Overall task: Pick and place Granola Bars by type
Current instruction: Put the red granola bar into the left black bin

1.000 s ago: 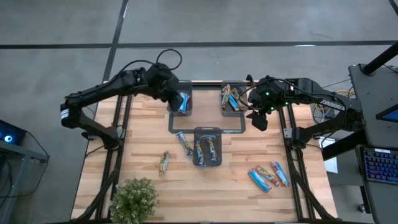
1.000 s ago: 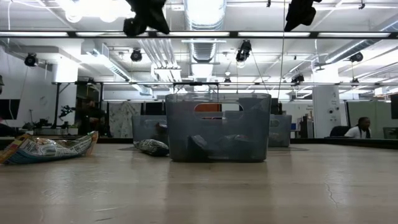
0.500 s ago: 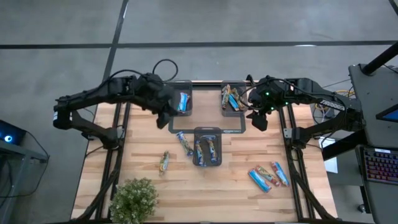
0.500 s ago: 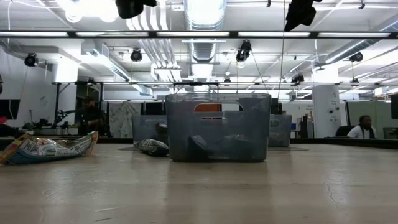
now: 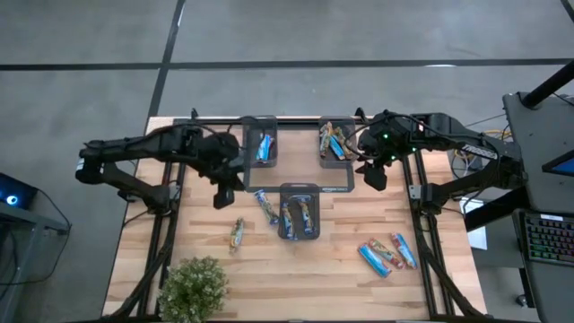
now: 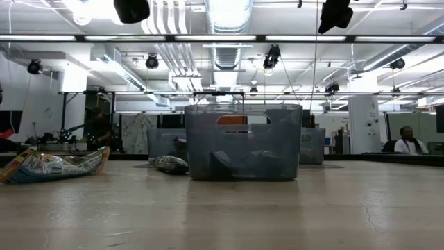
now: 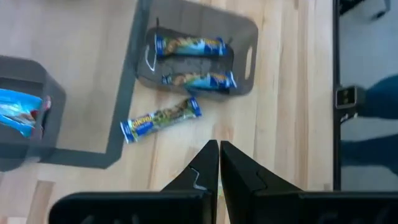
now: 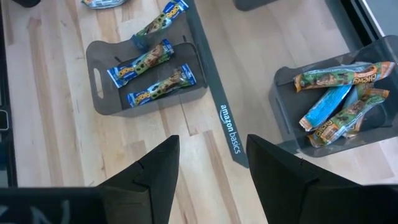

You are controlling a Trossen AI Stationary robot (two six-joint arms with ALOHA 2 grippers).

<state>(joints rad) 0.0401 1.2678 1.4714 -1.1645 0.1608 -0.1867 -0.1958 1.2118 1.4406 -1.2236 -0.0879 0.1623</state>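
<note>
Jaws of the left gripper (image 5: 223, 195) are pressed together and hold nothing; they hang above the bare wood just to the left of the centre tray (image 5: 299, 213). Jaws of the right gripper (image 5: 374, 173) stand apart and empty, up and to the right of that same tray, close by the right tray (image 5: 336, 141).

Two granola bars lie inside the centre tray, and one loose bar (image 5: 264, 205) rests on the surface against the tray's left side. A second loose bar (image 5: 237, 233) lies farther left and lower, near the potted plant (image 5: 192, 287). A cluster of three bars (image 5: 387, 253) sits well to the lower right of the centre tray. The left tray (image 5: 261, 142), above and left of the centre one, holds a blue bar; the right tray holds several mixed orange and blue bars.

Several things could go wrong from here. With closed jaws, the left gripper would only shove a bar if it came down now. The bar leaning by the centre tray is close to the wall, so one finger may catch the rim and drag the tray. Shiny wrappers may slip from a shallow pinch. Similar blue wrappers also invite dropping a bar into the wrong tray.
</note>
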